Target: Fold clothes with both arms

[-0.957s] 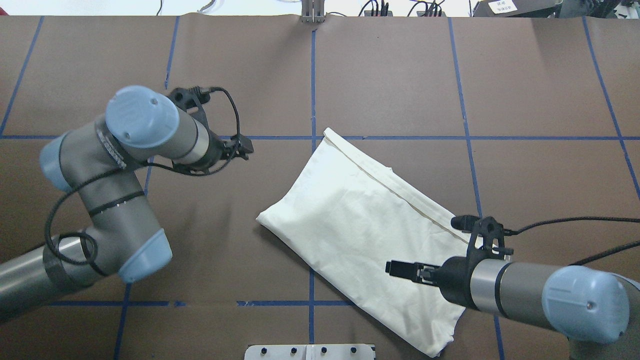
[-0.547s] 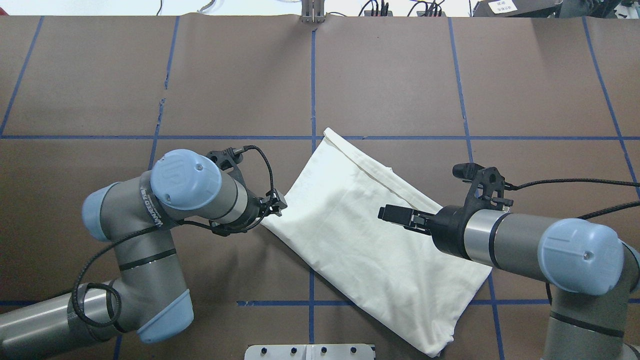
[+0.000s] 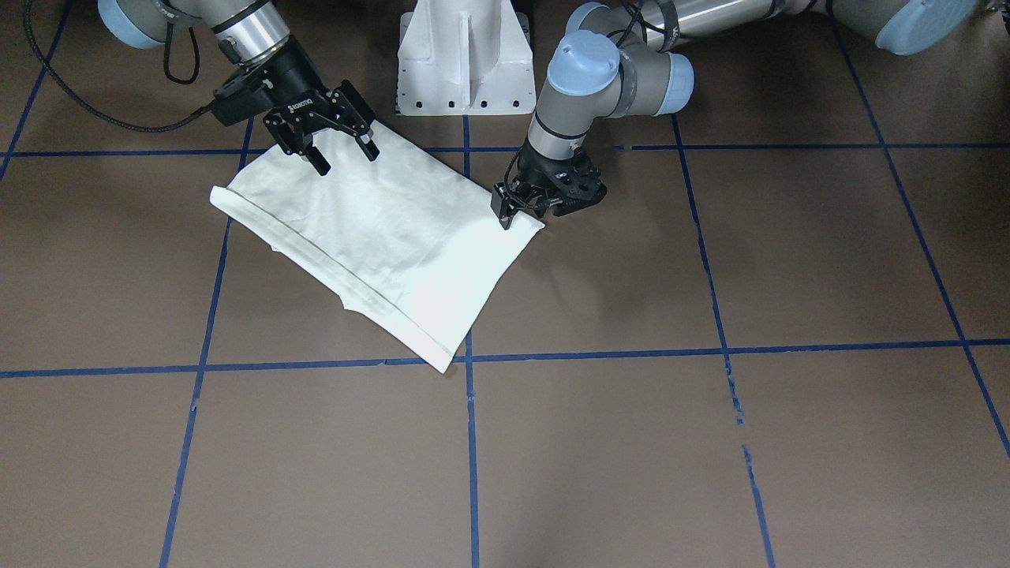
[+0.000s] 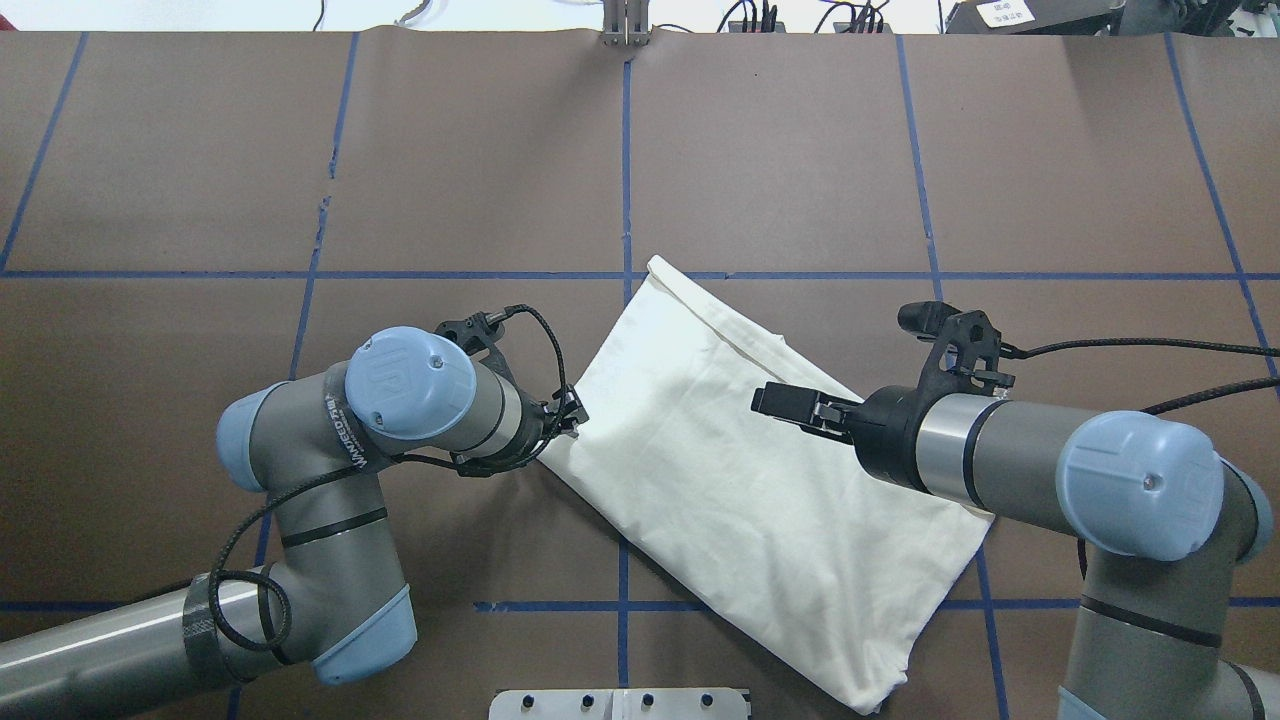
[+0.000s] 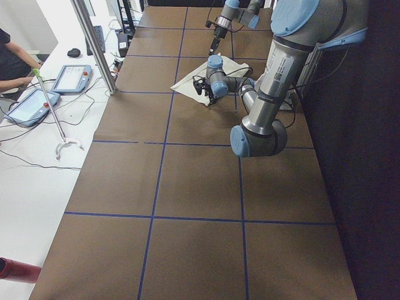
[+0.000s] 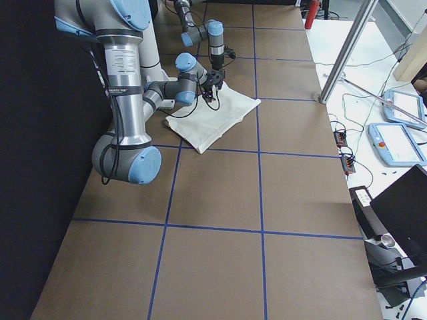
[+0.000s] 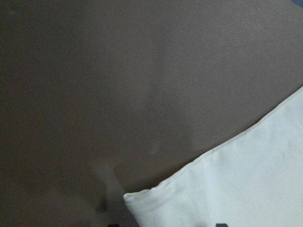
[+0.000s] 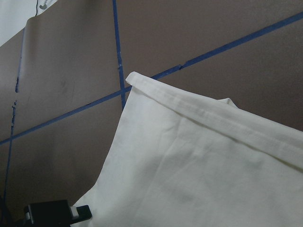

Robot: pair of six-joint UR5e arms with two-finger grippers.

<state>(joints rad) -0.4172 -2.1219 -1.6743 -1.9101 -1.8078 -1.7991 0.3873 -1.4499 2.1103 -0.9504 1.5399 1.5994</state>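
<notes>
Both arms have swung inward to the shirt [image 4: 740,480], which lies flat, plain side up, slanting from the middle of the desk [image 4: 800,150] toward its near right. The left claw [image 4: 572,415] sits low at the shirt's left corner, seemingly parted and gripping nothing, likely ready to pinch it. The right claw [image 3: 346,160] hovers wide open and empty over the cloth's right part, probably seeking a matching edge.

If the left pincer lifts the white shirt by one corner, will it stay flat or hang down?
Probably it hangs: the shirt lies flat as thin folded cloth, so lifted at the corner beside the left pincer it would likely drape and unfold. It looks light. Pushed across the table, it may wrinkle rather than slide whole.
</notes>
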